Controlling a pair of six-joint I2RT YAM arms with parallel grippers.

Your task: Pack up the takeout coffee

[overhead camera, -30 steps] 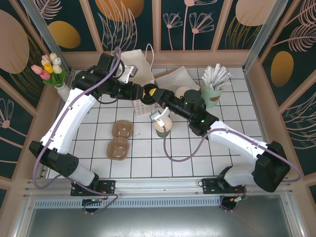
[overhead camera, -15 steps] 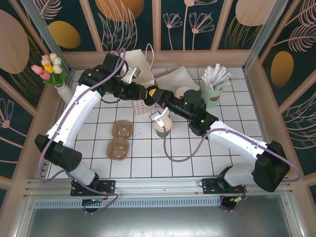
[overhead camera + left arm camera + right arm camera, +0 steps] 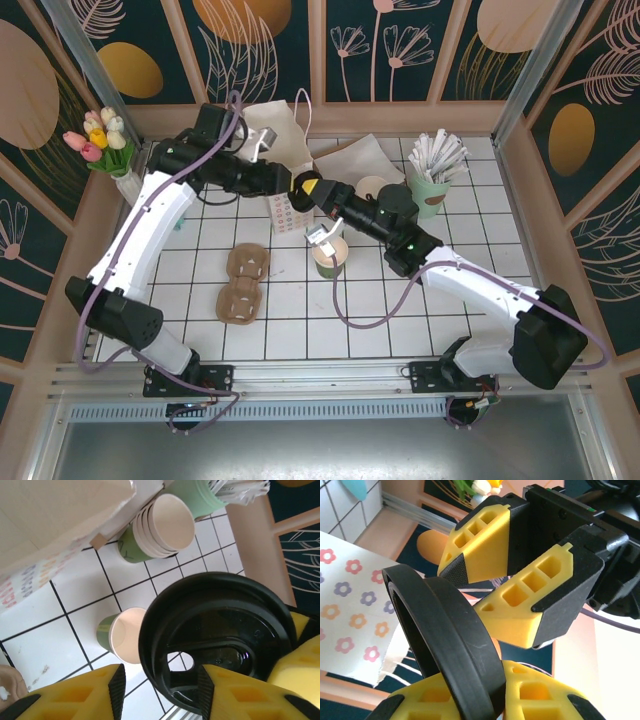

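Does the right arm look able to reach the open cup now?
Probably yes: the open cup stands uncovered just beneath that arm's wrist. But the right gripper holds the black lid, with the left gripper open beside it, so it should pull back first.

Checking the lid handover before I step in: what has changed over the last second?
The left arm swung slightly right, then back left; the left pincer has fingers apart astride the black lid. The right pincer holds the lid's rim and barely moved. Whether the lid changed hands, I cannot tell. The green cup, cup stack, paper bag and cardboard carriers stayed put.
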